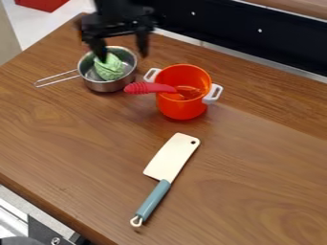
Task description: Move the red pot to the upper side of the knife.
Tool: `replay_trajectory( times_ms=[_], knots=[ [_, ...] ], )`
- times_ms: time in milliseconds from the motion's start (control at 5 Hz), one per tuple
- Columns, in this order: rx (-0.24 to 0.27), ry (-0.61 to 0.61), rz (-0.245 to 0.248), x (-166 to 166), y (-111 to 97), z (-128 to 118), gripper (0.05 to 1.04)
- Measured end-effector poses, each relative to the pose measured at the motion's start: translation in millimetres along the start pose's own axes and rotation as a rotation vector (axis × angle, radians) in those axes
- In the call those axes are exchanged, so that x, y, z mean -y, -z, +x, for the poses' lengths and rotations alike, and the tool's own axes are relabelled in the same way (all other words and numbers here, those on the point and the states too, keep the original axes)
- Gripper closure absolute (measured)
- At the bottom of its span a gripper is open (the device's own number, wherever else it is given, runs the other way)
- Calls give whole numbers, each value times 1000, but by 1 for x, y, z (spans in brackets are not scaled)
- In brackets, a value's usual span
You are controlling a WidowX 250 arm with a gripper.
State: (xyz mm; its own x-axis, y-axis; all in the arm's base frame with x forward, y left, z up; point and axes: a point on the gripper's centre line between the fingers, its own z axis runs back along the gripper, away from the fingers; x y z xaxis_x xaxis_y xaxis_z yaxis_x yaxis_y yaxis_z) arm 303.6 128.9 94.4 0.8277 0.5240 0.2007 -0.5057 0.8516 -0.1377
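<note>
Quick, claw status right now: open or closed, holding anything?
Claw: open, fingers spread apart, holding nothing, up by the metal pan.

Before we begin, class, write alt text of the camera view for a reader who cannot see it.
A red pot with a red-handled utensil in it stands on a wooden table, above a knife in the picture. Left of it, the open tool hangs by a metal pan holding something green.

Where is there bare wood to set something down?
Bare wood lies left of the knife, below the steel pan, and right of the knife. Crowded: the upper part, where the claw hangs around the pan's green item, near the red pot.
</note>
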Motion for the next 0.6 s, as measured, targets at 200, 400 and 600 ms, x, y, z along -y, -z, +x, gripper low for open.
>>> replay_trajectory(
  times_ms=[200, 400, 600],
  knots=[
    [-29, 25, 19, -40, 0, 2, 86],
    [-34, 101, 37, -65, -2, -1, 86],
    [-70, 224, 45, -82, 9, -19, 85]
  ],
)
